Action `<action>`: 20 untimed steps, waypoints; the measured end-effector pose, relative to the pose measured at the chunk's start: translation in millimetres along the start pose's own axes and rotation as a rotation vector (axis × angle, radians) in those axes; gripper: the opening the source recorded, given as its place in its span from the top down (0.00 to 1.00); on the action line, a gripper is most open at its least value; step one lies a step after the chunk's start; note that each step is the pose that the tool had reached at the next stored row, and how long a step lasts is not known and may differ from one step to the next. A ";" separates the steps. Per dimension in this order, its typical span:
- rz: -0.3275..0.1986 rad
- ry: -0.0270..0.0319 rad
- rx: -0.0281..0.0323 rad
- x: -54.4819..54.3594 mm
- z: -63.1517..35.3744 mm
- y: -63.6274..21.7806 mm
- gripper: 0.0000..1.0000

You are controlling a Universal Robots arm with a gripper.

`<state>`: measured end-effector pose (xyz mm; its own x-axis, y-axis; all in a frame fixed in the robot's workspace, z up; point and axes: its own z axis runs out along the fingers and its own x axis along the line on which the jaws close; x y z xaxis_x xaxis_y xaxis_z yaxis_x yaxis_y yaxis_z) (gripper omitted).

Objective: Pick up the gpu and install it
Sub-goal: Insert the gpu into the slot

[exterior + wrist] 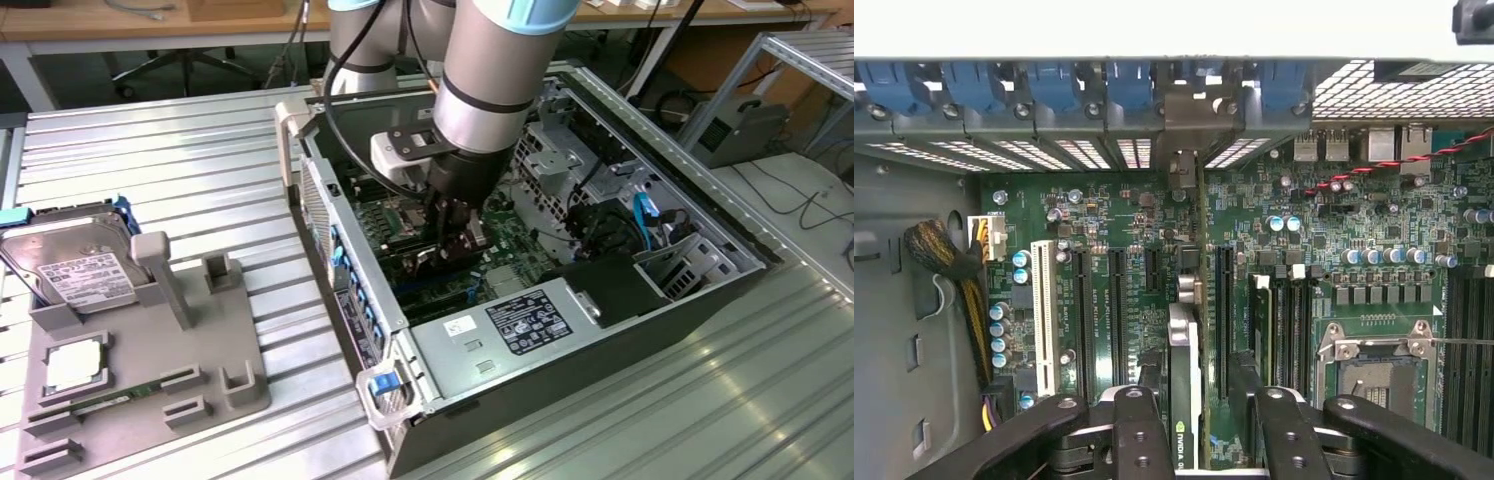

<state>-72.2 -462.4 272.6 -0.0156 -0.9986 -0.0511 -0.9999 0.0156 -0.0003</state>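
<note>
The gpu point(1185, 385) stands on edge in a motherboard slot inside the open PC case point(350, 300), seen edge-on in the wrist view. Its silver bracket point(1190, 125) sits against the rear slot openings between the blue clips. My gripper point(1199, 440) straddles the card from above. The fingers point(1142, 432) stand on either side, with a visible gap between the card and the finger on its other side. The jaws are open and not clamping the card. In the exterior view the gripper point(454, 240) reaches down into the middle of the case over the motherboard.
A CPU socket point(1374, 370), RAM slots point(1284, 320) and a white slot point(1041, 315) flank the card. The power supply point(527, 320) fills the case's near end. On the exterior view's left, a grey fixture point(200, 350) holds a hard drive point(80, 270), a CPU point(74, 365) and a RAM stick point(100, 402).
</note>
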 end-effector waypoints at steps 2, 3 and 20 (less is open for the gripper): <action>0.000 0.0000 0.0000 0.7 0.0 0.0 0.60; 0.000 0.0001 -0.0001 1.1 0.0 0.0 0.60; 0.000 0.0002 0.0000 2.2 -0.1 0.0 0.74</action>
<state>-72.2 -464.6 272.6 -0.0156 -0.9986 -0.0510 -0.9999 0.0156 -0.0002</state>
